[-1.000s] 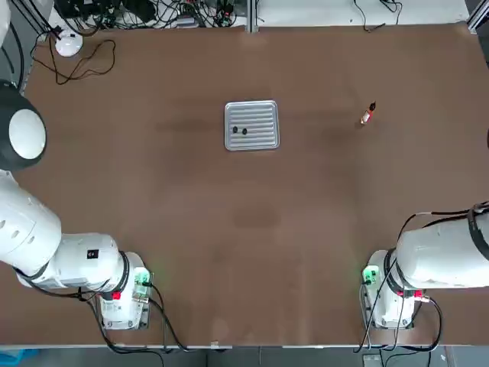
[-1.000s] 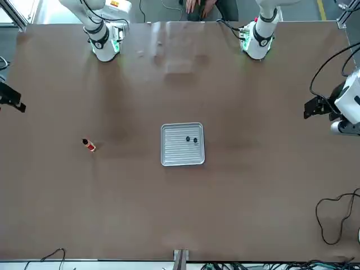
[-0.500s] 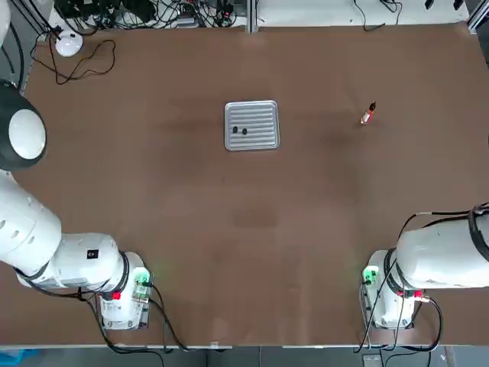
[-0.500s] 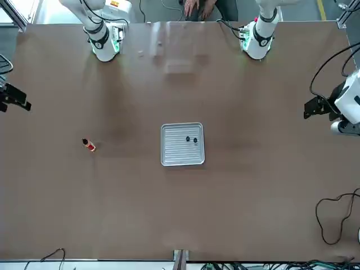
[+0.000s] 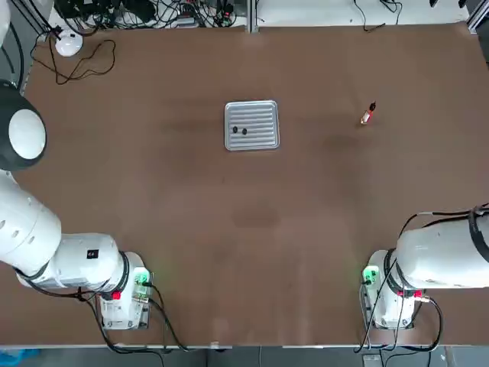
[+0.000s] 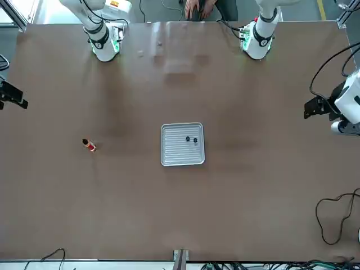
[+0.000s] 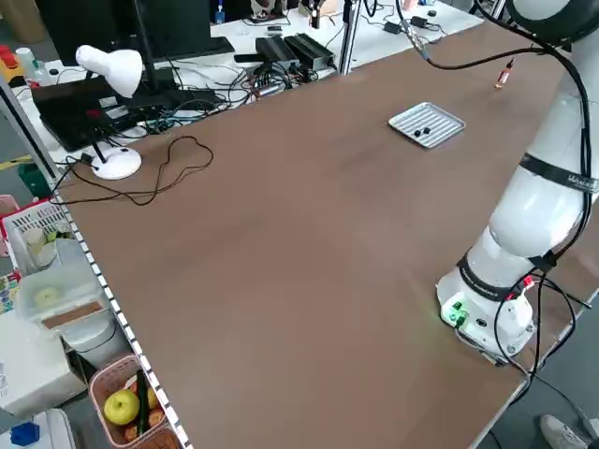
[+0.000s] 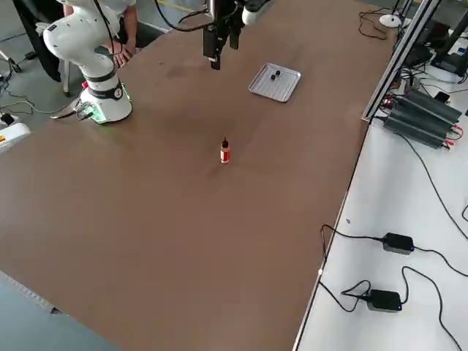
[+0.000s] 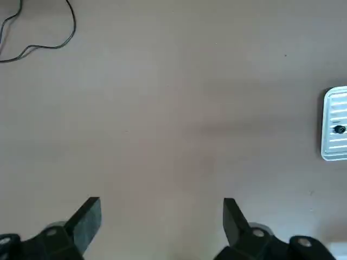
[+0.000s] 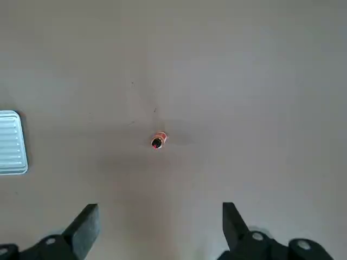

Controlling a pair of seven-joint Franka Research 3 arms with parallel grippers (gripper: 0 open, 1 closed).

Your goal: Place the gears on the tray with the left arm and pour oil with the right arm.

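The ribbed silver tray lies at mid-table toward the far side, and both dark gears rest on it. They also show on the tray in the front view. The oil bottle stands upright on the bare table to the tray's right, seen cap-on in the right wrist view. My right gripper hangs open high above the table, short of the bottle, nothing between its fingers. The left gripper is open and empty too, raised at the table's left, with the tray far off.
A white desk lamp and its black cable lie at the far left corner. Cables and power bricks lie on the white bench beside the table. A person's hands show behind the arm bases. Brown tabletop surrounds the tray.
The right gripper shifts slightly back and forth at the front view's left edge. The tray, gears, bottle and left arm stay put.
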